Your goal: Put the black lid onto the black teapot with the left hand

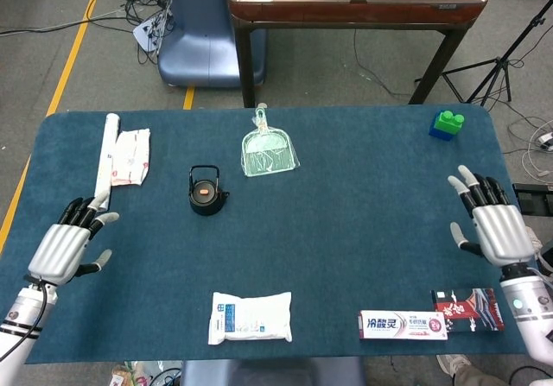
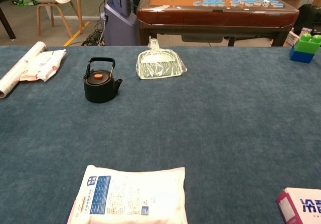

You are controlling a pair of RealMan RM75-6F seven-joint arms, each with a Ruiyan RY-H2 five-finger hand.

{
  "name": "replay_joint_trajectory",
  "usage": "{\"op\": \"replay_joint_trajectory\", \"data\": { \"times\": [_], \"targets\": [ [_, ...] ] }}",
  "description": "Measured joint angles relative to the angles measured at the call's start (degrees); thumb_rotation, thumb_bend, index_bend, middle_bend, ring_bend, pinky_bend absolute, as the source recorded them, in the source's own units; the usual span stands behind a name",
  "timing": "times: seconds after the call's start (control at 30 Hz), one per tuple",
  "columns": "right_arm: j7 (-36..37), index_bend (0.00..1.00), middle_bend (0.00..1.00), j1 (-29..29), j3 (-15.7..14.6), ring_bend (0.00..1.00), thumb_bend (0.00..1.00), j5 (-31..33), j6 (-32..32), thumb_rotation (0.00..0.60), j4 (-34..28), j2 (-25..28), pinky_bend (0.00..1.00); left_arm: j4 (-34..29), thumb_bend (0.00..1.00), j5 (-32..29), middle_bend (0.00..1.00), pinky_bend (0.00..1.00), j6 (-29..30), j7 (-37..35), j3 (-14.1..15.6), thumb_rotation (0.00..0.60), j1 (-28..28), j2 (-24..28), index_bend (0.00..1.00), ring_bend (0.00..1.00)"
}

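The black teapot (image 1: 207, 199) (image 2: 102, 85) stands upright on the blue table, left of centre, with its black lid and orange knob (image 2: 98, 75) sitting on top and the handle raised. My left hand (image 1: 65, 246) hovers near the table's front left corner, far from the pot, fingers spread and empty. At the right edge my right hand (image 1: 492, 224) is likewise spread and holds nothing. Neither hand shows in the chest view.
A clear dustpan (image 1: 269, 151) lies behind the teapot. A paper roll (image 1: 105, 159) and a wipes pack (image 1: 130, 155) lie at the back left. A white pouch (image 1: 251, 317), toothpaste box (image 1: 403, 325) and dark box (image 1: 469, 308) line the front edge. Green-blue blocks (image 1: 446, 124) sit back right.
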Motion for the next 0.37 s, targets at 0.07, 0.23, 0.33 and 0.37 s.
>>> {"op": "replay_joint_trajectory", "data": {
  "times": [0.07,0.23,0.33,0.37],
  "targets": [
    [0.7,0.00,0.00,-1.1,-0.8,0.00,0.45,-1.2,0.9,0.600,0.5,-0.9,0.00,2.0,0.31,0.8,0.00,0.00,1.4,-0.3,0.3,0.600,1.5,-1.7,0.24,0.00],
    [2.5,0.00,0.00,-3.3,-1.8,0.00,0.45,-4.2,3.2,0.600,1.9,-1.9,0.00,3.9,0.31,2.6,0.00,0.00,3.0,-1.3,0.6,0.600,3.9,-3.6,0.24,0.00],
    [2.9,0.00,0.00,-4.2,-1.9,0.00,0.45,-5.3,4.2,0.600,1.7,-1.6,0.00,4.0,0.31,3.2,0.00,0.00,3.3,-1.6,0.4,0.600,4.5,-3.8,0.24,0.00],
    [2.9,0.00,0.00,-4.3,-1.9,0.00,0.45,-5.5,4.5,0.600,1.5,-1.4,0.00,3.9,0.31,3.5,0.00,0.00,3.4,-1.6,0.2,0.600,4.6,-3.8,0.24,0.00]
  ]
}}
